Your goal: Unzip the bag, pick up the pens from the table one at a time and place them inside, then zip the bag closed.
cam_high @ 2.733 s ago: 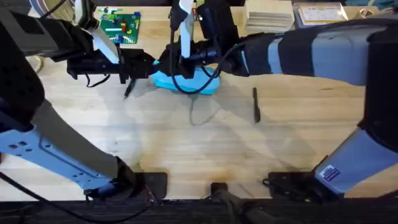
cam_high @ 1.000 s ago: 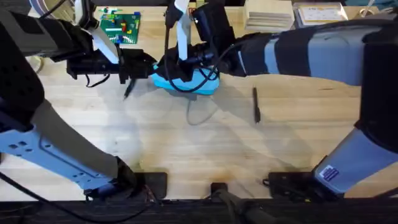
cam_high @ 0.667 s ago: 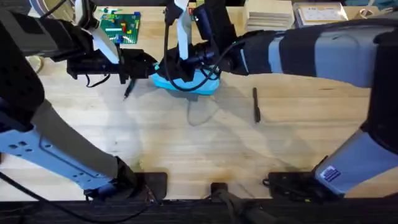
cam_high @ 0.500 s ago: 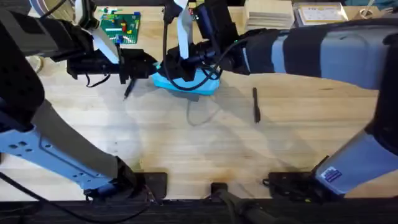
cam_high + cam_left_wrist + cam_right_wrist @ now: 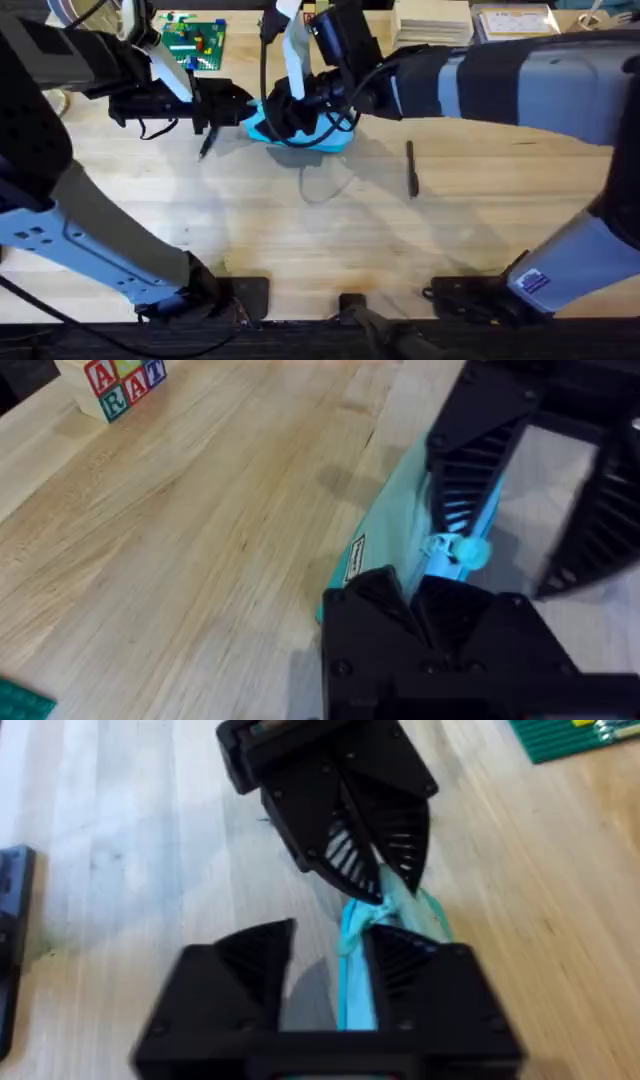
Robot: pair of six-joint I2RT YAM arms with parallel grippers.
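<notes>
The light blue bag [image 5: 325, 138] lies at the back middle of the table [image 5: 300, 240]. My left gripper [image 5: 243, 108] is shut on the bag's left end, seen close in the left wrist view [image 5: 415, 595] and from the far side in the right wrist view [image 5: 393, 880]. My right gripper [image 5: 285, 115] reaches across and sits low over the bag, open, its fingers [image 5: 240, 970] straddling the bag's top edge [image 5: 355, 935]. The zipper pull [image 5: 465, 550] shows between the right gripper's fingers [image 5: 470, 470]. One dark pen [image 5: 411, 168] lies to the right, another [image 5: 206, 145] under the left arm.
A green Lego baseplate [image 5: 193, 42] lies at the back left. Stacked wooden pieces [image 5: 432, 22] and a box [image 5: 515, 20] line the back edge. Lettered blocks [image 5: 115, 380] stand beyond the bag. The near half of the table is bare wood.
My right gripper has edged toward the near side and lower onto the bag. The left gripper, the bag and both pens have stayed put.
</notes>
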